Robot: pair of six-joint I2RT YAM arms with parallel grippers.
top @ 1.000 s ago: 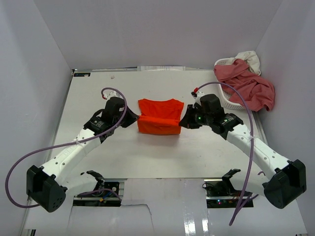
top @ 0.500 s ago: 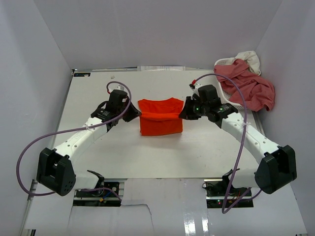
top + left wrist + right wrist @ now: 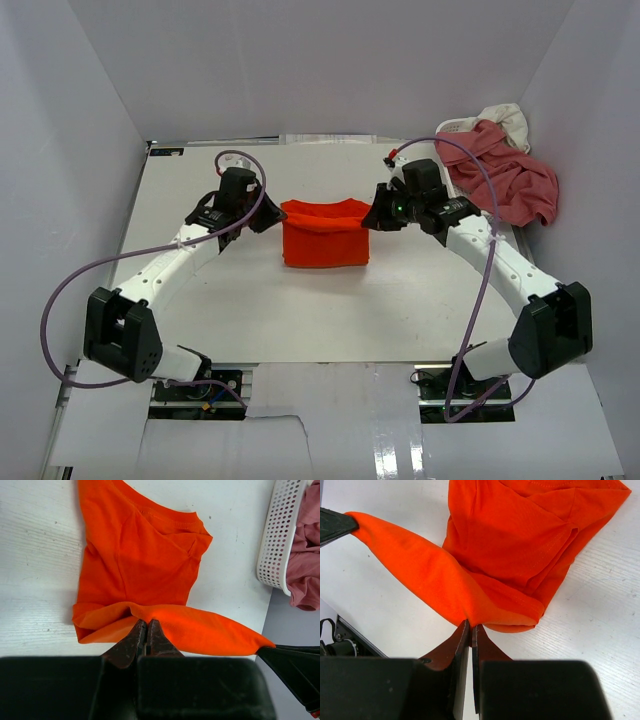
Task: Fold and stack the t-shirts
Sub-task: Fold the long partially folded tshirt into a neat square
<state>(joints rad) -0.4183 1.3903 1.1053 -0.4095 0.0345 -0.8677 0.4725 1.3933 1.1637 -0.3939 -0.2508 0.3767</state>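
The orange-red t-shirt (image 3: 325,235) lies partly folded at the table's middle back. My left gripper (image 3: 274,219) is shut on its left corner, and my right gripper (image 3: 372,218) is shut on its right corner. Together they hold the folded edge stretched and lifted above the rest of the shirt. In the left wrist view my gripper (image 3: 146,622) pinches the orange-red cloth (image 3: 145,560). In the right wrist view my gripper (image 3: 471,626) pinches the cloth (image 3: 515,545) too. The rose-pink t-shirt (image 3: 505,178) and the cream-white one (image 3: 507,118) lie heaped in the basket.
The white perforated basket (image 3: 462,192) stands at the back right, close behind my right arm; it also shows in the left wrist view (image 3: 276,535). White walls close in the table on three sides.
Both grippers have carried the shirt's near edge away from me, toward the back, folding it over the rest. The shirt now looks shorter front to back.
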